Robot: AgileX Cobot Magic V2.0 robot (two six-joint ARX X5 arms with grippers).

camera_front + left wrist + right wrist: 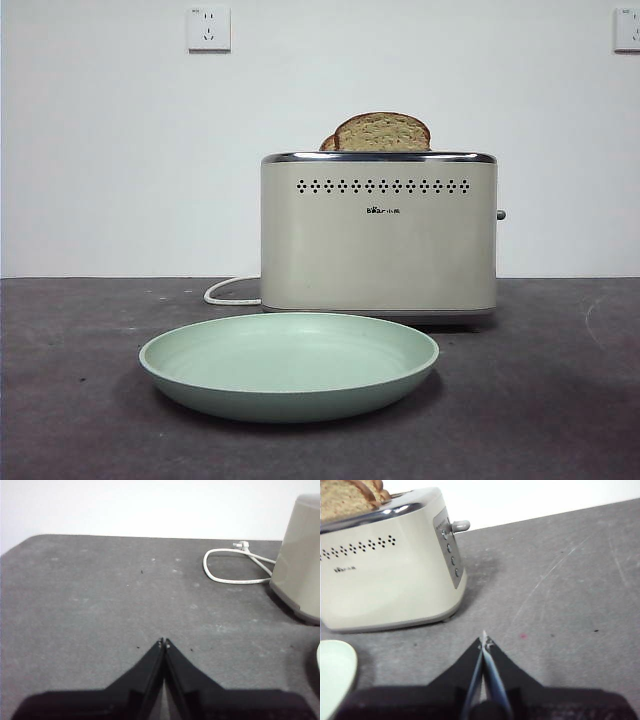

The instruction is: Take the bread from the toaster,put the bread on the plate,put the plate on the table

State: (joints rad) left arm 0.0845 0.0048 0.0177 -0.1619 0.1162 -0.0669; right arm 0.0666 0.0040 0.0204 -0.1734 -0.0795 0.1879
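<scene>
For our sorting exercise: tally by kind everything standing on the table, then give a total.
Bread slices: 2, the bread and a second slice behind it
Toaster: 1
Plate: 1
Total: 4

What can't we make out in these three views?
- Second slice: front view, mostly hidden behind the bread.
- Bread's lower part: inside the toaster in every view.
- Plate: cut off by the frame edge in the right wrist view.
- Cord: its end runs behind the toaster in the front view.
- Toaster button labels: too small.
</scene>
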